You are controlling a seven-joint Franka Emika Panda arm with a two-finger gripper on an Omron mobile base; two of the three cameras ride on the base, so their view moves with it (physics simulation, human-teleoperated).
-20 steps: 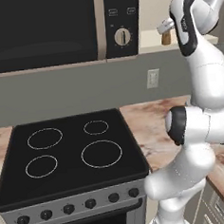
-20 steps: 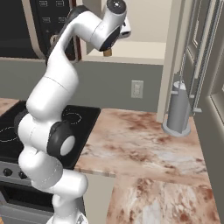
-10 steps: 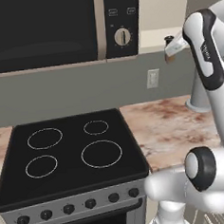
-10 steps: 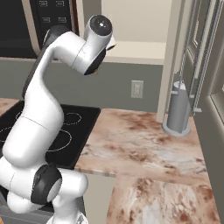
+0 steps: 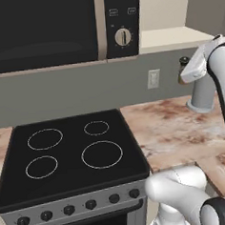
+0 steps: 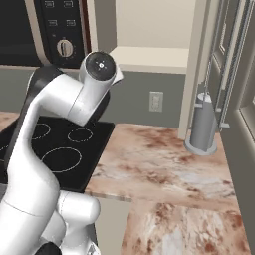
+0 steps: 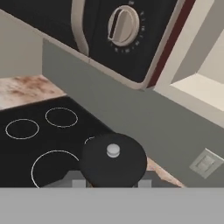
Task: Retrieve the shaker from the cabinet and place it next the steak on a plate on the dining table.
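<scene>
- One shaker (image 7: 113, 159), seen from above in the hand view: rounded dark cap with a small pale knob at its centre, sitting low in the picture between the two finger tips.
- In the left base view, same shaker (image 5: 184, 66) just a small brown shape with a dark cap, peeking out left of the white hand, up in the air in front of the grey wall.
- One gripper (image 7: 109, 183) — part open, clamped on the shaker; finger tips mostly hidden under the cap.
- One cabinet (image 6: 149, 57), cream-beige, its pale shelf board bare in the right base view; also in the left base view (image 5: 168, 36) and at the right of the hand view (image 7: 203, 87).
- One microwave (image 5: 55, 28), black-fronted, left of the cabinet, with one round dial (image 5: 123, 36) — the same dial (image 7: 124, 25) large in the hand view.
- One black cooktop (image 5: 70, 153) with four ring burners, and six knobs along its front edge.
- One wall socket (image 5: 153, 78) on the grey wall between cooktop and cylinder.
- One grey cylinder (image 6: 203, 124) standing upright on the mottled pink-brown counter (image 6: 164, 174), near the wall, well below the shaker.
</scene>
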